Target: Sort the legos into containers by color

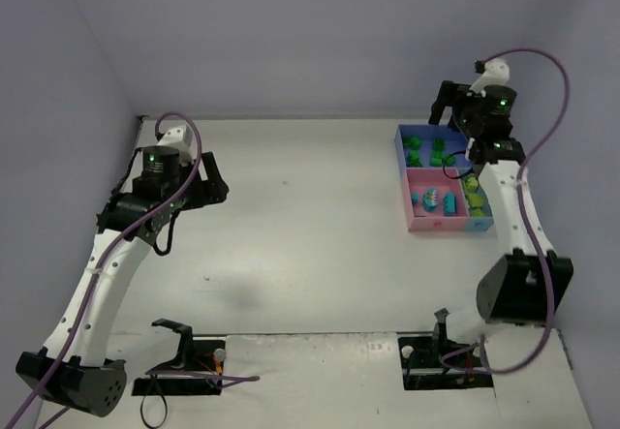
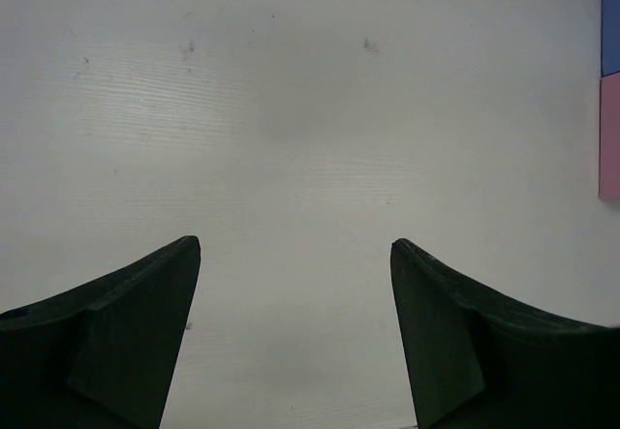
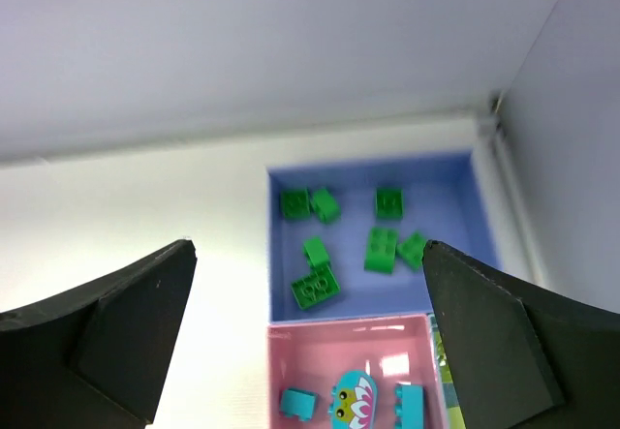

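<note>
The joined trays stand at the far right. The blue tray [image 1: 400, 148] holds several dark green bricks [image 1: 435, 152]; they also show in the right wrist view [image 3: 315, 287]. The pink tray [image 1: 411, 214] holds cyan bricks [image 1: 430, 199], seen from the right wrist too [image 3: 296, 403]. The small light blue tray [image 1: 480, 224] holds yellow-green bricks [image 1: 474, 193]. My right gripper [image 3: 308, 255] is open and empty, raised above the blue tray [image 3: 446, 174]. My left gripper [image 2: 295, 245] is open and empty over bare table at the left [image 1: 215, 179].
Grey walls close the table at the back and both sides. The tray edges show at the right rim of the left wrist view [image 2: 610, 134]. Two black stands [image 1: 179, 352] [image 1: 441, 347] sit at the near edge by the arm bases.
</note>
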